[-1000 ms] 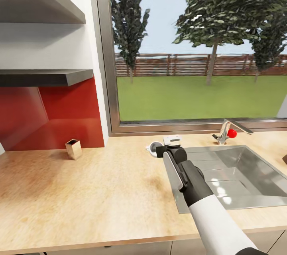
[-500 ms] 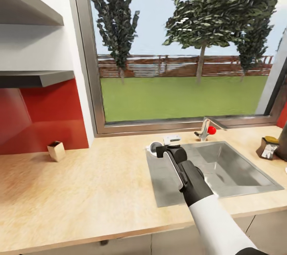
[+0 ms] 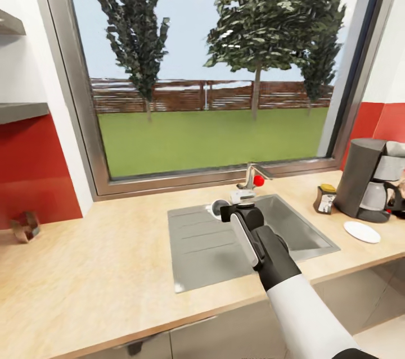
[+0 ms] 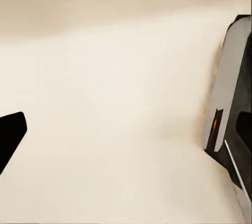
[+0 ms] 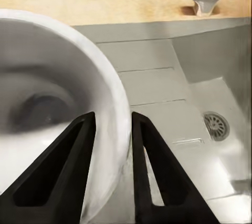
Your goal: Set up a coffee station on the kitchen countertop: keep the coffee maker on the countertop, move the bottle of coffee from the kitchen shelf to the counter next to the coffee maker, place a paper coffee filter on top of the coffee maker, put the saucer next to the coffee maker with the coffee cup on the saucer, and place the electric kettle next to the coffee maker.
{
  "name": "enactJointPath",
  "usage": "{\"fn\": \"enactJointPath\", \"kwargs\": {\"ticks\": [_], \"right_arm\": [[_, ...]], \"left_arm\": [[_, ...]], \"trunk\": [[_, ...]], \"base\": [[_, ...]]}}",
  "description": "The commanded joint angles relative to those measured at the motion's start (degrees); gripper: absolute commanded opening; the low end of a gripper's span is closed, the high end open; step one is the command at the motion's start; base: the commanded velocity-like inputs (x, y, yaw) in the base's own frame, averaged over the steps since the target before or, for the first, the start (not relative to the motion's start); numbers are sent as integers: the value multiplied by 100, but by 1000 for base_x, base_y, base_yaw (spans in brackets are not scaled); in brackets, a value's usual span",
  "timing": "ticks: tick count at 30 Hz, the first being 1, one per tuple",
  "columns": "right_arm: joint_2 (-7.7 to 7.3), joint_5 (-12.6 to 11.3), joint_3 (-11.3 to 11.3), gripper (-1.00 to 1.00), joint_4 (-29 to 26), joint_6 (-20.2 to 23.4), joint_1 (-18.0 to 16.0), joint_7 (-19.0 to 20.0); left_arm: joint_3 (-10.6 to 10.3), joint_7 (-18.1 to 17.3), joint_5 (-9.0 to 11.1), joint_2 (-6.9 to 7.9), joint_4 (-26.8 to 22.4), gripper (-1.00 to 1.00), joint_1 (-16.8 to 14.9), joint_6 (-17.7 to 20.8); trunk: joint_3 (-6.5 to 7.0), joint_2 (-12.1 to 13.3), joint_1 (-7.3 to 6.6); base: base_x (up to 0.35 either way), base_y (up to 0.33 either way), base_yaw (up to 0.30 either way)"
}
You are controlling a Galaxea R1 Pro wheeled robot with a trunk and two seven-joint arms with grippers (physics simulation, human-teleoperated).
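White coffee cup [image 5: 63, 124] rim pinched by right hand [image 5: 113, 166]; coffee maker [image 3: 368, 179], saucer [image 3: 361, 231] on countertop

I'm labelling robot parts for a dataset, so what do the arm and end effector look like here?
The right arm has a white forearm shell, a black wrist section and a grey side panel. The right end effector has two black, wedge-shaped fingers. No cables are visible.

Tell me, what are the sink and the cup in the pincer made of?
The sink looks like brushed steel: grey, dully shiny, with pressed grooves. The cup held by the right pincer looks like glazed white ceramic, smooth with a thick rim, though plastic could look the same.
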Motion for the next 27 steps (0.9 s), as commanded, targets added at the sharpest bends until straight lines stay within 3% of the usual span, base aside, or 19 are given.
{"fn": "enactJointPath", "kwargs": {"ticks": [1, 7, 9, 19, 27], "right_arm": [[0, -61, 6, -100, -2, 8, -2, -42], [0, -55, 5, -100, -2, 11, -2, -42], [0, -56, 5, -100, -2, 12, -2, -42], [0, -60, 5, -100, -2, 17, -2, -42], [0, -56, 1, -100, -2, 17, -2, -42]], "left_arm": [[16, -74, 5, 3, -13, 100, 7, -216], [15, -1191, -7, 71, 3, 100, 7, -564], [13, -1385, -11, 73, 17, 100, 7, -565], [12, -1486, -7, 93, 49, 100, 15, -525], [12, -1337, -7, 69, 52, 100, 16, -520]], "trunk": [[4, -2, 2], [31, -2, 2], [39, -2, 2], [77, -2, 2], [102, -2, 2]], "base": [[0, -272, -244], [-2, -272, -244], [-75, -263, -245], [-71, -95, -251], [-1, -2, -260]]}}
